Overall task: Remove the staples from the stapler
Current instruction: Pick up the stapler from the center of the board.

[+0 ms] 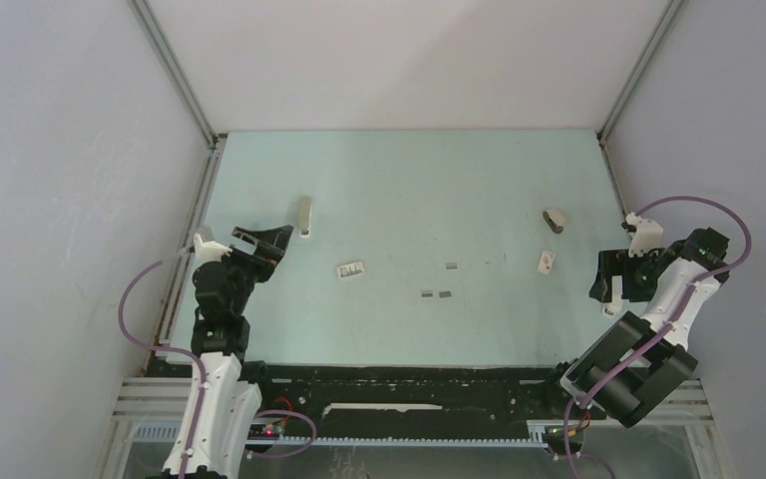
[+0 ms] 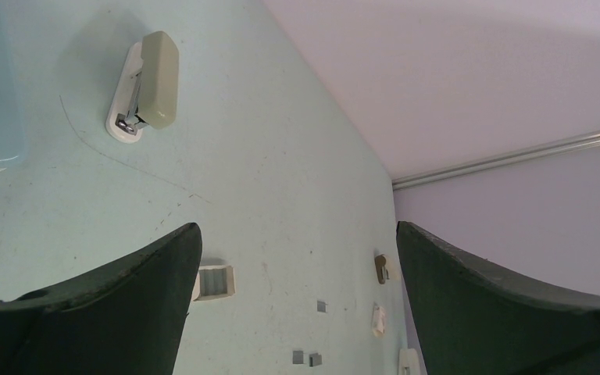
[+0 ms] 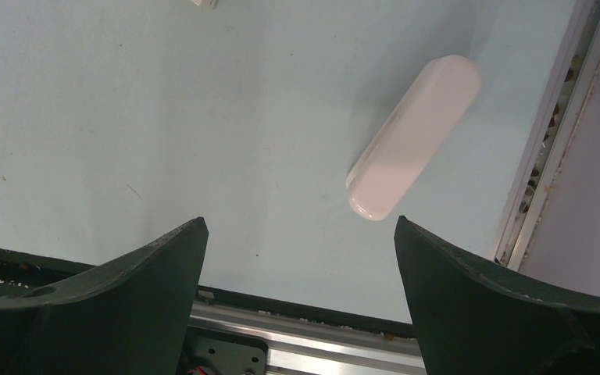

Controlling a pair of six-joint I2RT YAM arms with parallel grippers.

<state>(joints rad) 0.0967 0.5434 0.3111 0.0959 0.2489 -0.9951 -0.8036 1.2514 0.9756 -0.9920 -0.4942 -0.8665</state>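
Observation:
Three small dark grey staple strips lie in the middle of the table: one [image 1: 451,266] and a pair [image 1: 436,294]. They also show in the left wrist view [image 2: 321,306] [image 2: 306,358]. A beige stapler [image 1: 304,218] [image 2: 144,86] lies at the far left. A small brown stapler [image 1: 554,220] [image 2: 381,268] lies at the far right. My left gripper [image 1: 267,239] [image 2: 297,234] is open and empty, just left of and short of the beige stapler. My right gripper [image 1: 610,284] [image 3: 301,234] is open and empty over the table's right side.
A small white box [image 1: 351,268] [image 2: 215,281] lies left of the staples. A small white piece [image 1: 546,261] [image 2: 378,319] lies below the brown stapler. A long white stapler [image 3: 414,148] lies by the right rail [image 3: 551,133], under my right gripper. Grey walls enclose the table.

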